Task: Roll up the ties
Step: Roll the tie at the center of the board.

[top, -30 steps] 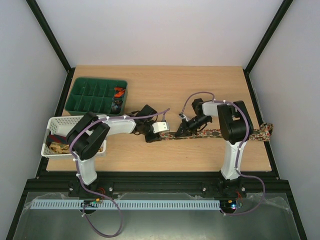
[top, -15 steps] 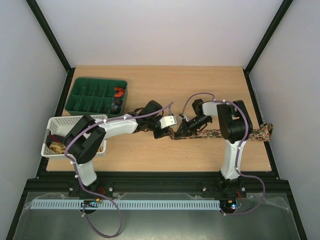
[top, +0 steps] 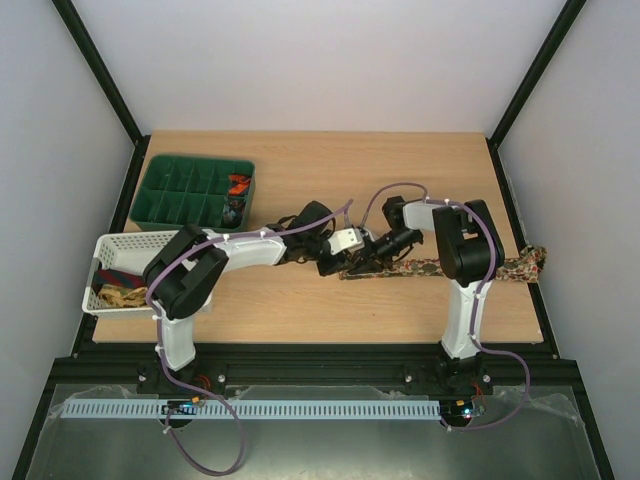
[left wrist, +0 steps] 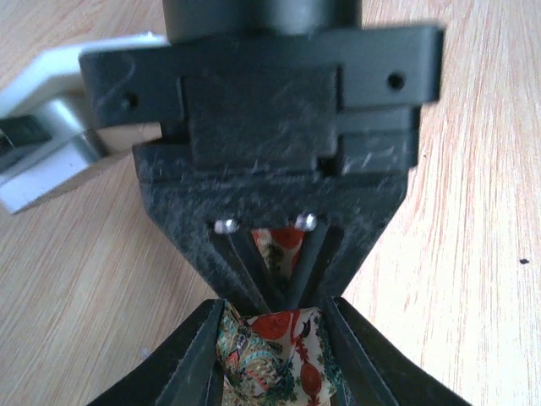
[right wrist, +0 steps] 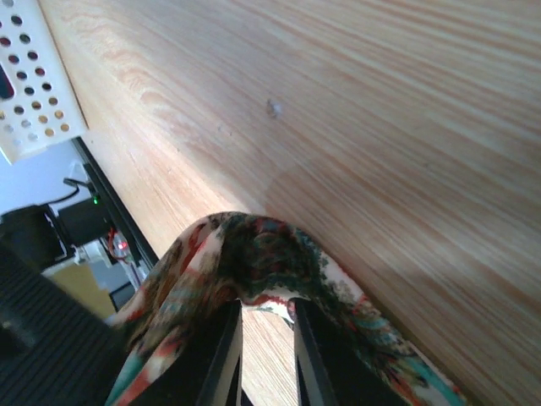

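A dark floral tie (top: 440, 266) lies as a long strip across the table, its far end hanging over the right edge. My right gripper (top: 360, 261) is shut at the tie's left end, and the fabric (right wrist: 254, 245) loops over its fingertips (right wrist: 230, 338). My left gripper (top: 334, 264) faces it from the left. In the left wrist view its fingers (left wrist: 207, 347) close on the bunched tie end (left wrist: 270, 355), right below the right gripper's tips (left wrist: 283, 292). An orange-red coil (top: 238, 184) sits in the green tray.
A green compartment tray (top: 180, 190) stands at the back left, with a dark coil (top: 232, 212) in a front cell. A white basket (top: 105, 243) at the left edge holds a gold-patterned tie (top: 120, 297). Purple cables arc over both arms.
My left gripper has moved right, from where the tie's left end lay to right against the right gripper. The tie's left end has moved right too; the right arm and the rest of the tie strip have stayed put.
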`<act>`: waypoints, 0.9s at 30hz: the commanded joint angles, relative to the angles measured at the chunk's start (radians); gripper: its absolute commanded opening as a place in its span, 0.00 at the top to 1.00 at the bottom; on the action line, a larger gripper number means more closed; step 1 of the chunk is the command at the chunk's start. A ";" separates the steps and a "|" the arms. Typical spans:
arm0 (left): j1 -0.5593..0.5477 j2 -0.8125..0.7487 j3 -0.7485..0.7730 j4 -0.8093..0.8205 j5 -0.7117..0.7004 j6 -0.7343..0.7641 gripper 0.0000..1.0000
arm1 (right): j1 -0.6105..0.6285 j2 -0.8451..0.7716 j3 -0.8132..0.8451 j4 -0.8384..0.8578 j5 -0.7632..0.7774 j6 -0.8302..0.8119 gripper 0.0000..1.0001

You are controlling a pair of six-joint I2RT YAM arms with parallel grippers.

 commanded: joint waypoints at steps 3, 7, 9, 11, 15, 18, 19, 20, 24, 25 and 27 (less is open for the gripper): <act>-0.002 -0.043 -0.046 0.011 0.005 0.023 0.66 | -0.046 -0.058 0.005 -0.175 0.031 -0.123 0.75; -0.008 -0.037 -0.053 0.011 0.004 0.023 0.66 | -0.069 -0.100 0.001 -0.226 -0.012 -0.160 0.60; -0.010 -0.036 -0.052 0.012 0.003 0.025 0.66 | -0.070 -0.117 0.002 -0.235 -0.040 -0.162 0.54; -0.015 -0.034 -0.051 0.015 0.000 0.027 0.66 | -0.070 -0.133 0.000 -0.211 -0.090 -0.133 0.50; -0.024 -0.025 -0.034 0.018 -0.003 0.026 0.66 | -0.052 -0.132 0.005 -0.160 -0.156 -0.051 0.47; -0.027 -0.012 -0.018 0.016 -0.005 0.024 0.66 | -0.027 -0.120 0.000 -0.143 -0.151 -0.041 0.50; -0.027 -0.007 -0.013 0.014 -0.007 0.023 0.66 | -0.022 -0.112 -0.001 -0.138 -0.146 -0.040 0.51; -0.027 -0.005 -0.009 0.014 -0.008 0.023 0.66 | -0.016 -0.106 -0.001 -0.136 -0.138 -0.038 0.52; -0.028 0.000 -0.003 0.013 -0.014 0.024 0.66 | -0.008 -0.085 0.002 -0.118 -0.108 -0.027 0.57; -0.027 0.002 -0.003 0.013 -0.015 0.023 0.66 | -0.006 -0.080 0.002 -0.114 -0.105 -0.023 0.58; -0.027 0.004 -0.001 0.013 -0.021 0.023 0.66 | -0.003 -0.072 0.000 -0.115 -0.102 -0.024 0.62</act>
